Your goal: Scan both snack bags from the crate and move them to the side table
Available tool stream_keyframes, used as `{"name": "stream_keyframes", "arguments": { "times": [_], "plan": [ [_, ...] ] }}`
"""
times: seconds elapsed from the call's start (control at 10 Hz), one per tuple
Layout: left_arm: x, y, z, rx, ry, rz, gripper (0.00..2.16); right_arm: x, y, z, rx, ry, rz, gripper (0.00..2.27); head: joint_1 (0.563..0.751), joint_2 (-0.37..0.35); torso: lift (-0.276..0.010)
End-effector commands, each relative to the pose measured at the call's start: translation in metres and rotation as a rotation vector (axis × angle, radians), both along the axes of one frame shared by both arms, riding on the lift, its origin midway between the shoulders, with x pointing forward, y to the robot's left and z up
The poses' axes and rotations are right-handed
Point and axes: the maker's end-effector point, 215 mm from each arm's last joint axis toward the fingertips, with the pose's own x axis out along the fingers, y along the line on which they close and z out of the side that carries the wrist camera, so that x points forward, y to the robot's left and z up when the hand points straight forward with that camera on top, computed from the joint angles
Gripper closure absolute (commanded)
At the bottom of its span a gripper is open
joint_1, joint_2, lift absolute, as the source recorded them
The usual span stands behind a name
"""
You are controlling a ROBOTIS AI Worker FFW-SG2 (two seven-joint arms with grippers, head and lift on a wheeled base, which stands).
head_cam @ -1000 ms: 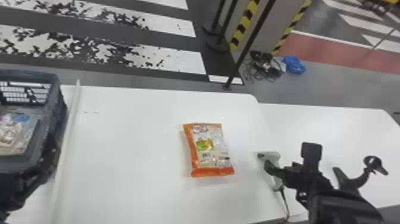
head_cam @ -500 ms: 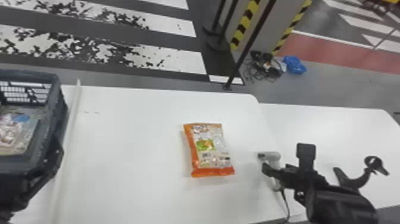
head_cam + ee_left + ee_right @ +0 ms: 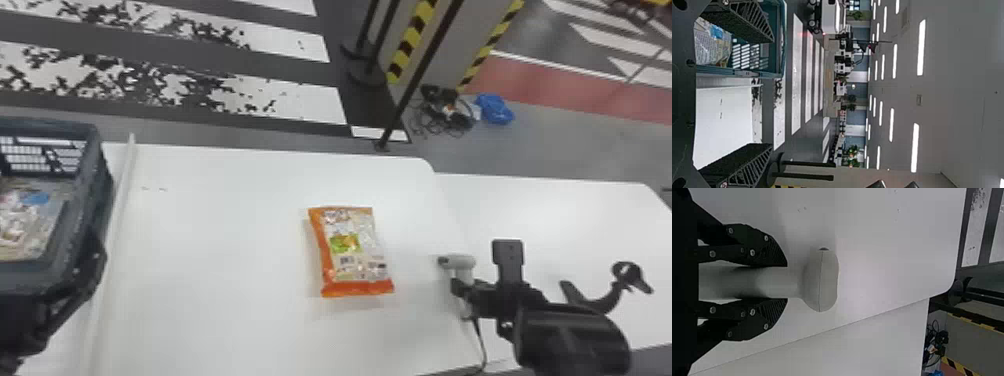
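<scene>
The dark crate [image 3: 92, 200] is at the left side, with little holes in its wall. Inside it is a clear snack bag [image 3: 20, 220] with bits of blue and white on it. The head view cuts off part of the crate, so I cannot tell all that is in there.

The left claw [image 3: 75, 295] is near the crate. Its two fingers [image 3: 740, 164] are spread wide, holding nothing.

An orange snack bag [image 3: 352, 252] lies flat on the white surface [image 3: 225, 250], out of the crate. It has a green patch on it. A long white strip [image 3: 117, 220] runs between this bag and the crate.

The right claw [image 3: 462, 290] is squeezing the handle of the light gray scanner [image 3: 460, 261], well apart from the crate. A dark cord [image 3: 481, 342] hangs from the scanner.
</scene>
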Motion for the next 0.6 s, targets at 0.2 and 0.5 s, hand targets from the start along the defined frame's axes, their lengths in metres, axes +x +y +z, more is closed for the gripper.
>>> {"name": "stream_keyframes", "arguments": {
  "times": [0.2,0.5],
  "plan": [
    [-0.001,0.002,0.000,-0.001,-0.006,0.005,0.04,-0.001,0.008,0.017,0.010,0.007,-0.011,2.24,0.695,-0.350,-0.029],
    [-0.001,0.003,0.002,0.001,-0.010,0.006,0.04,-0.021,0.049,0.039,0.063,0.053,-0.034,2.24,0.695,-0.350,-0.029]
  ]
}}
